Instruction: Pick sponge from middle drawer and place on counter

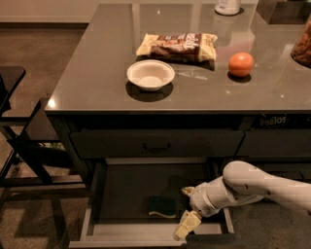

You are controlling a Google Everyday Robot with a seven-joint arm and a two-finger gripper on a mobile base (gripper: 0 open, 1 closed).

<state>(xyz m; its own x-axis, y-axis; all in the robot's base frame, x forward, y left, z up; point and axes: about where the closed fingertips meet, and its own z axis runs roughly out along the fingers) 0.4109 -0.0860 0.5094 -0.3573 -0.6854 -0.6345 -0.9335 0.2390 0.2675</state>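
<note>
The sponge point(162, 206), dark green on top with a yellow edge, lies flat on the dark floor of the pulled-out middle drawer point(92, 204), near its front. My gripper point(187, 209) is inside the drawer just right of the sponge, on the white arm that reaches in from the right. Its fingers are spread apart, one fingertip point(187, 190) behind and one point(186, 225) near the drawer front. It holds nothing and does not touch the sponge. The counter point(97, 73) is the glossy grey-brown top above the drawer.
On the counter stand a white bowl point(150, 75), a snack bag point(177, 46), an orange fruit point(241, 64), a white container point(227, 6) at the back and a jar point(303, 46) at the right edge. A closed drawer with a black handle point(156, 144) sits above. Dark chairs point(19, 141) stand left.
</note>
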